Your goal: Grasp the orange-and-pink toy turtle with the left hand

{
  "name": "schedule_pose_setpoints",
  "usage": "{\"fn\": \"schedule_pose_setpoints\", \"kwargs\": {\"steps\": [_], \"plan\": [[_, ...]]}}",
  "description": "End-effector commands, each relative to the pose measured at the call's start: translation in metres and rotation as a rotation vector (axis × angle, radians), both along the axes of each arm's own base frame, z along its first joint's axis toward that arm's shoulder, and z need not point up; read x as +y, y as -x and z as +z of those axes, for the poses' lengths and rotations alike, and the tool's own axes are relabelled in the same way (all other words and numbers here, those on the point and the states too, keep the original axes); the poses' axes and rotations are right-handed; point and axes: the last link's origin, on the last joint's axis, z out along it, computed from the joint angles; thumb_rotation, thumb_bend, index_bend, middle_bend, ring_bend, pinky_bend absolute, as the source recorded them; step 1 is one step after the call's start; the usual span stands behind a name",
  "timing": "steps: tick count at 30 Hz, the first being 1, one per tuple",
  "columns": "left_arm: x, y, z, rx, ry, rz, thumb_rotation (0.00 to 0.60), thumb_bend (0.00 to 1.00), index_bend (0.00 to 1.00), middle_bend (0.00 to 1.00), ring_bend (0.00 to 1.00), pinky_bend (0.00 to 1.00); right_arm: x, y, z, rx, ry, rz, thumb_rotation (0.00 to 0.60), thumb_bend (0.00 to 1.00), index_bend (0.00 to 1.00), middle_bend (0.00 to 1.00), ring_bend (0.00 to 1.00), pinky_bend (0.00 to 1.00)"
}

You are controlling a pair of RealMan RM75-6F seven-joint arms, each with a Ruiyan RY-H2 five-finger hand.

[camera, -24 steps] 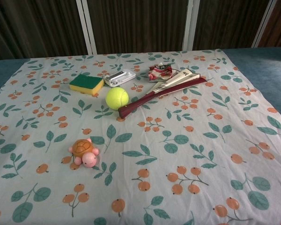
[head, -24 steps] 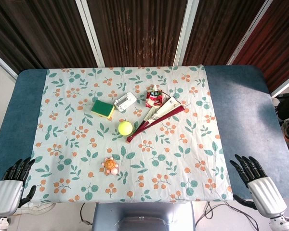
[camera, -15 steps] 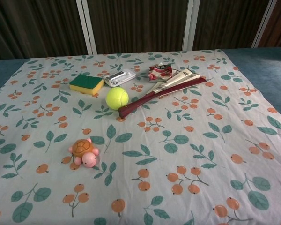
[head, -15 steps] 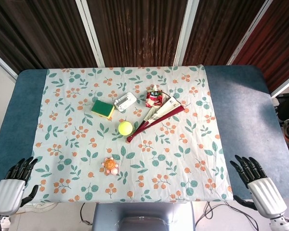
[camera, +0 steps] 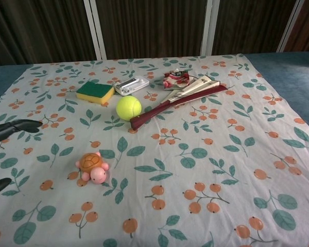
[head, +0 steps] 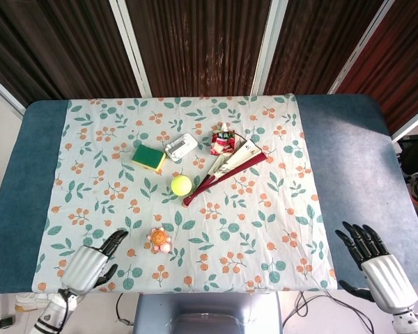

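Observation:
The orange-and-pink toy turtle (head: 159, 240) (camera: 92, 166) lies on the floral cloth near the table's front edge, left of centre. My left hand (head: 89, 265) hovers over the front left of the cloth, a short way left of the turtle and apart from it, fingers spread and holding nothing. In the chest view only its dark fingertips (camera: 15, 126) show at the left edge. My right hand (head: 377, 268) hangs off the front right corner of the table, fingers apart and empty.
Further back lie a yellow-green ball (head: 181, 184), a green-and-yellow sponge (head: 149, 157), a small silver box (head: 180, 147), a folded red fan (head: 226, 170) and a red-and-white packet (head: 223, 140). Blue table surface (head: 355, 167) flanks the cloth.
My left hand has swung in from off the table's left front corner to over the cloth, close to the turtle. The right hand has barely moved.

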Motion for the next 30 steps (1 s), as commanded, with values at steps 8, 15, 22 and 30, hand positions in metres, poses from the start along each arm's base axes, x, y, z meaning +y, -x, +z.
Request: {"fn": "schedule_pose_setpoints", "kwargs": {"steps": [8, 15, 22, 30], "plan": [[0.035, -0.034, -0.062, 0.087, 0.081, -0.082, 0.600, 0.39, 0.11, 0.14, 0.92, 1.00, 0.001, 0.001, 0.010, -0.022, 0.025, 0.002, 0.600, 0.08, 0.00, 0.00, 0.00, 0.00], [0.051, -0.039, -0.076, 0.147, 0.057, -0.086, 0.600, 0.39, 0.12, 0.14, 0.93, 1.00, 0.003, 0.002, 0.016, -0.035, 0.044, 0.007, 0.600, 0.08, 0.00, 0.00, 0.00, 0.00], [0.054, -0.040, -0.085, 0.155, 0.050, -0.086, 0.600, 0.39, 0.16, 0.20, 0.94, 1.00, 0.003, 0.002, 0.018, -0.041, 0.050, 0.004, 0.600, 0.08, 0.00, 0.00, 0.00, 0.00], [0.057, -0.037, -0.090, 0.173, 0.051, -0.079, 0.600, 0.39, 0.32, 0.32, 0.95, 1.00, 0.002, 0.003, 0.019, -0.044, 0.050, -0.001, 0.600, 0.08, 0.00, 0.00, 0.00, 0.00]]}}
